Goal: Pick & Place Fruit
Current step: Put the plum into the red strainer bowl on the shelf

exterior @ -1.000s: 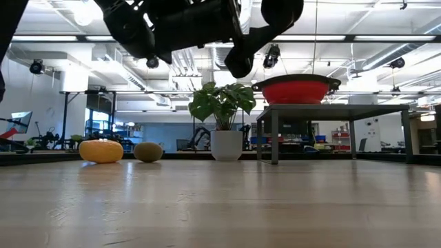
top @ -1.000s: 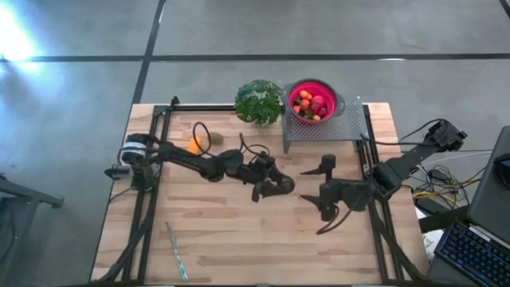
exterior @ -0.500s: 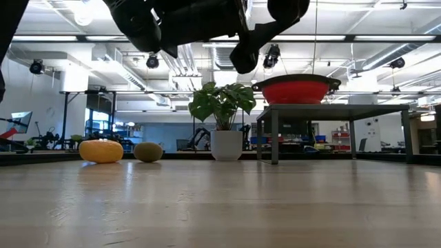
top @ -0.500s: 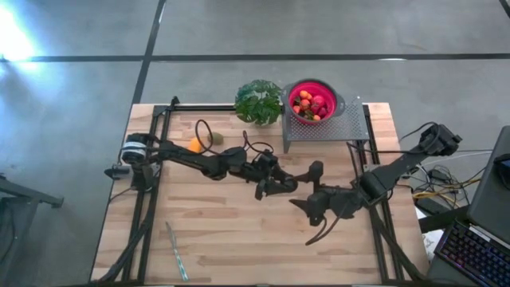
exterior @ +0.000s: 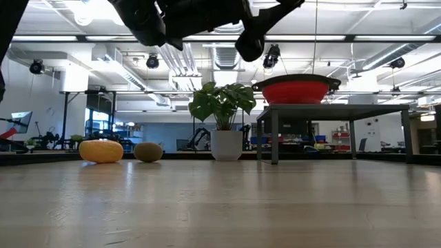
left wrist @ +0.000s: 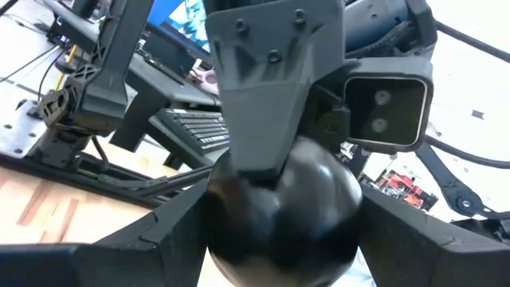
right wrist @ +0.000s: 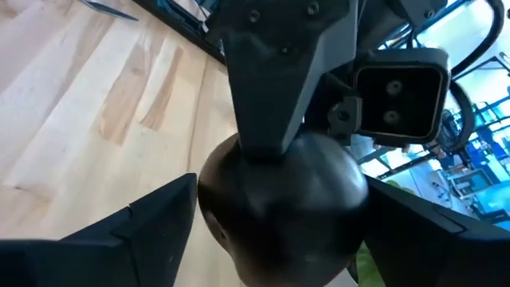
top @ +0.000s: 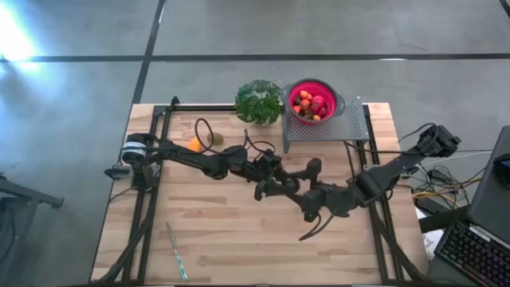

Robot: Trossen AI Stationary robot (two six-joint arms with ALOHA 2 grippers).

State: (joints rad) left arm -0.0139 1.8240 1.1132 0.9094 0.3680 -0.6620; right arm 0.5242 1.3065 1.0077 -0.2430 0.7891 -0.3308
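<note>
Handover above mid-counter: left pincer [top: 276, 187] grasps the dark round fruit [left wrist: 279, 211]; right pincer [top: 311, 199] meets it from 3 o'clock, its grip impossible to tell. Releasing before that grip is firm would likely drop the slick, rolling fruit.

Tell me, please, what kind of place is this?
Probably a robotics lab or workshop: a wooden table on a bare concrete floor, exposed ceiling ducts under strip lights, and a computer keyboard beside the table.

Dark round fruit [left wrist: 280, 209] partly hidden behind the opposing finger [left wrist: 275, 88], both grippers' lower fingers cut off by wrist frames
</note>
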